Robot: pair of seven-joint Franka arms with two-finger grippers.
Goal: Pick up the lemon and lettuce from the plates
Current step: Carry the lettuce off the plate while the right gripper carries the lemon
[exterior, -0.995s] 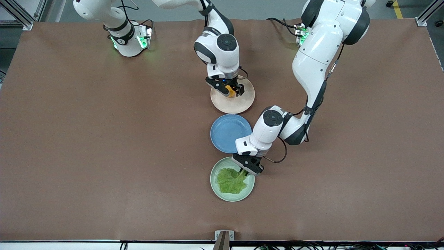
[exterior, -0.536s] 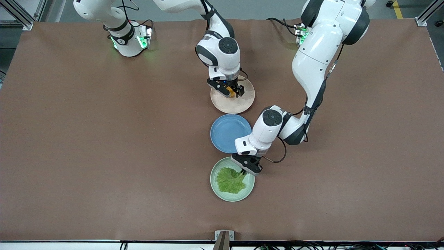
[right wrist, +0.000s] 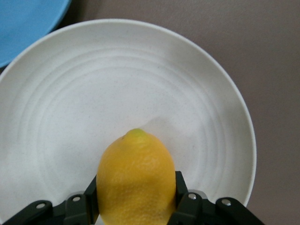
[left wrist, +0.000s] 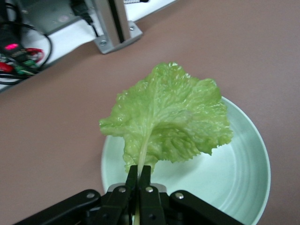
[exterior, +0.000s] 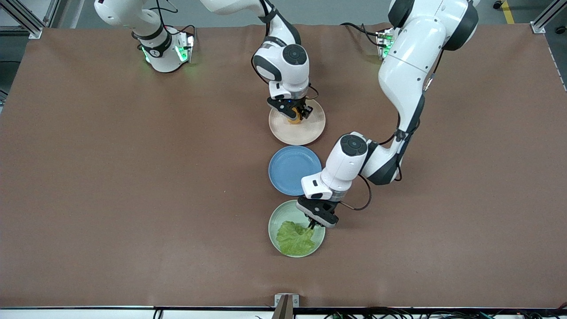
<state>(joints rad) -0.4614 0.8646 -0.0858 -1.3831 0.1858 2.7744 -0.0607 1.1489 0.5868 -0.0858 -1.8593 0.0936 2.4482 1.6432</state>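
My right gripper (exterior: 295,116) is shut on the orange-yellow lemon (exterior: 293,118) and the lemon still rests on the beige-pink plate (exterior: 305,131). In the right wrist view the lemon (right wrist: 136,180) sits between the fingers over the pale plate (right wrist: 206,112). My left gripper (exterior: 312,223) is shut on the pale stem of the green lettuce (exterior: 294,239) and holds the leaf lifted over the mint green plate (exterior: 275,219). In the left wrist view the lettuce (left wrist: 168,117) hangs from the closed fingertips (left wrist: 139,174) above the mint plate (left wrist: 243,178).
An empty blue plate (exterior: 293,170) lies between the two task plates; its edge shows in the right wrist view (right wrist: 28,23). A metal bracket (exterior: 286,301) sits at the table edge nearest the front camera. Bare brown tabletop (exterior: 133,177) spreads toward both ends.
The left gripper has lifted the lettuce by its stem and drawn the leaf toward the front camera. The right gripper has come down and closed on the lemon.
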